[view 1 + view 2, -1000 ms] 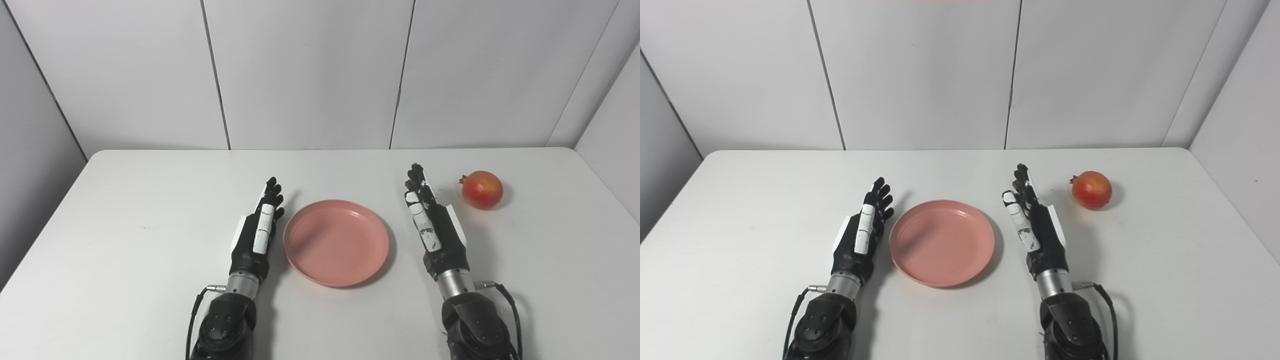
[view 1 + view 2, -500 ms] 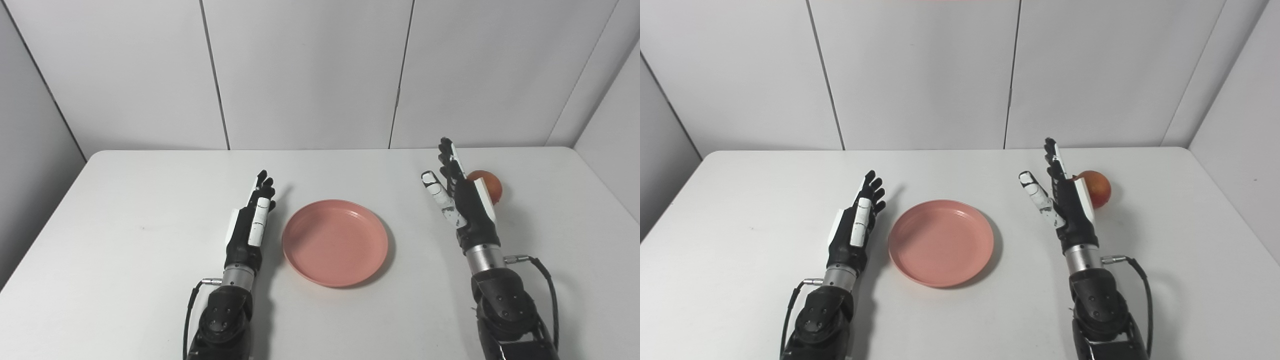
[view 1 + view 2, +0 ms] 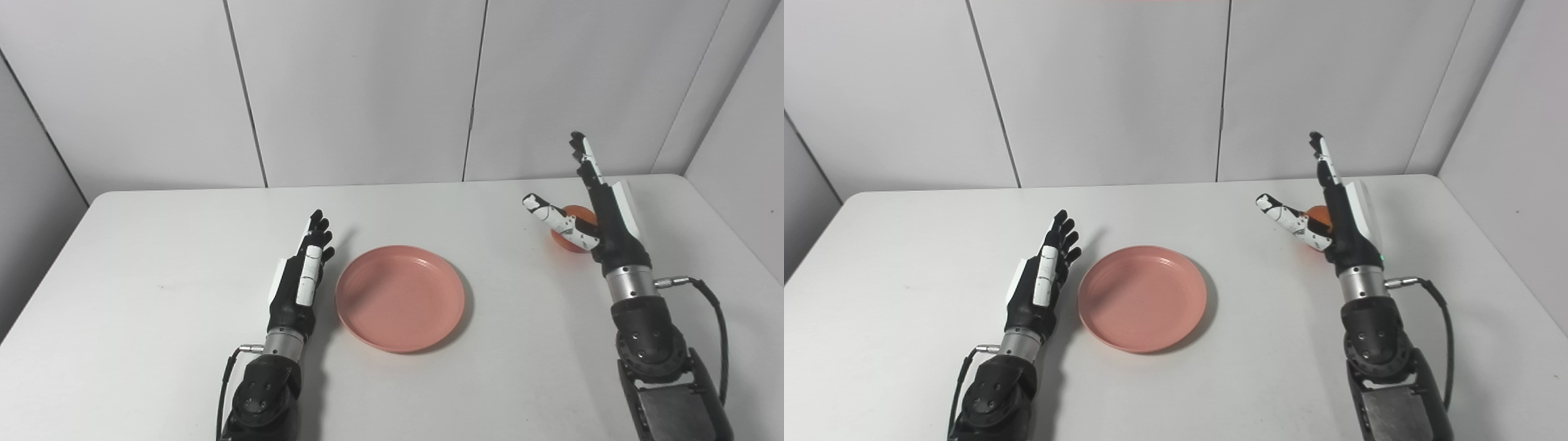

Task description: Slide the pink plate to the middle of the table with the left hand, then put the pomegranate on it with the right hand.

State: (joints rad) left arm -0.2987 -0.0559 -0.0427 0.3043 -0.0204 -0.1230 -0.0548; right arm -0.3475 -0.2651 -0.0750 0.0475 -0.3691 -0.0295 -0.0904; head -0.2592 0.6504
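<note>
The pink plate (image 3: 399, 297) lies near the middle of the white table (image 3: 153, 257), with nothing on it. My left hand (image 3: 298, 280) rests open just left of the plate, fingers straight and pointing away, a small gap from the rim. My right hand (image 3: 597, 211) is raised above the table at the right, open, fingers up and thumb spread to the left. The red-orange pomegranate (image 3: 569, 233) sits on the table behind that hand, mostly hidden by the thumb and palm; only a slice shows (image 3: 1315, 215).
Grey wall panels (image 3: 367, 92) stand close behind the table's far edge. A side wall (image 3: 741, 153) runs along the right edge near the pomegranate. A cable (image 3: 713, 318) loops off the right wrist.
My right hand has risen and travelled right and away, from beside the plate to in front of the pomegranate, thumb spreading. The left hand stayed almost still. The camera shifted a little.
</note>
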